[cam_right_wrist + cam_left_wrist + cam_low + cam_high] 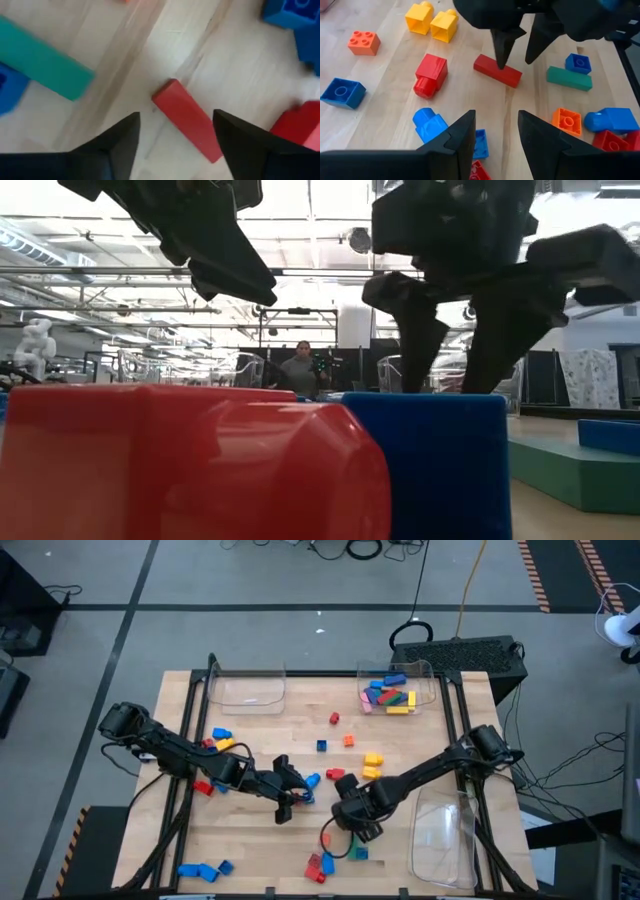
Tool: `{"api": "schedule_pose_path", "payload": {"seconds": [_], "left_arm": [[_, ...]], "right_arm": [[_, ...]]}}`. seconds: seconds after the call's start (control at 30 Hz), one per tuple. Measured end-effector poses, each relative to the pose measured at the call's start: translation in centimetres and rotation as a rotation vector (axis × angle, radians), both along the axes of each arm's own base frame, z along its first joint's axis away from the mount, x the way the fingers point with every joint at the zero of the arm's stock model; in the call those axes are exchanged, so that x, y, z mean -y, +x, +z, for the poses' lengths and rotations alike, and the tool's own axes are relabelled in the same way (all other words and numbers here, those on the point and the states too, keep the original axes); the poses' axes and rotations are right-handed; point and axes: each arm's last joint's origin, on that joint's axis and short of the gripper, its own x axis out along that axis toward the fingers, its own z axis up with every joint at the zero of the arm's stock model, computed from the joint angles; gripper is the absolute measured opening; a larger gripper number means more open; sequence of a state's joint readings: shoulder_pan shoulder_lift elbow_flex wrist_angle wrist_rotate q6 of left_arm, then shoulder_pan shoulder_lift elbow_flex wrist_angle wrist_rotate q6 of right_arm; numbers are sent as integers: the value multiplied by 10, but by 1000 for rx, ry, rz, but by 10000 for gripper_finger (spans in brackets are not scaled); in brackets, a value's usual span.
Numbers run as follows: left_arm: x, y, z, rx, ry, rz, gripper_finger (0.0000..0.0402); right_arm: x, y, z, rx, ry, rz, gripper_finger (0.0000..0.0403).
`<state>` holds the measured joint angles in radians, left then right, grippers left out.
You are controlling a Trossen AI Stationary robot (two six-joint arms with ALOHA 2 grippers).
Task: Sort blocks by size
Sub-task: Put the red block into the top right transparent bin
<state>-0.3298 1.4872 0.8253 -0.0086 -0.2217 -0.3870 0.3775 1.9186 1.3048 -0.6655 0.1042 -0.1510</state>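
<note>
A red bar point(187, 120) lies flat on the wooden table; it also shows in the left wrist view point(497, 70). My right gripper point(175, 137) is open and points down over it, one finger on each side of the bar, also seen in the high view point(352, 828). A green bar point(42, 60) lies beside it. My left gripper point(495, 132) is open and empty, raised over the table to the left point(295, 802), next to a blue block point(430, 125). Loose blocks in red, blue, yellow and orange lie around both grippers.
A clear tray point(400, 690) at the far right holds several blocks, and another clear tray point(250, 690) stands at the far left. A third clear tray point(445, 835) lies at the near right. Red and blue blocks point(320, 865) lie near the front edge. A person point(300, 370) stands far behind the table.
</note>
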Motion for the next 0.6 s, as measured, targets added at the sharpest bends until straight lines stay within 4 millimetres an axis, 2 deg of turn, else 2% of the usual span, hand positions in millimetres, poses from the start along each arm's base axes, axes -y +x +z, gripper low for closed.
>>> {"api": "schedule_pose_path", "payload": {"seconds": [0.1, 0.23, 0.43, 0.6], "left_arm": [[-1, 0, 0, 3, 11, 14, 148], [-2, 0, 0, 12, 35, 46, 148], [-2, 0, 0, 13, 42, 55, 148], [-2, -1, -1, 2, 46, 55, 148]], "right_arm": [[2, 1, 0, 2, -31, 91, 277], [9, 8, -3, 20, -41, 145, 284], [26, 15, -16, -25, -12, 134, 258], [31, 14, -20, -67, -21, 120, 223]]}}
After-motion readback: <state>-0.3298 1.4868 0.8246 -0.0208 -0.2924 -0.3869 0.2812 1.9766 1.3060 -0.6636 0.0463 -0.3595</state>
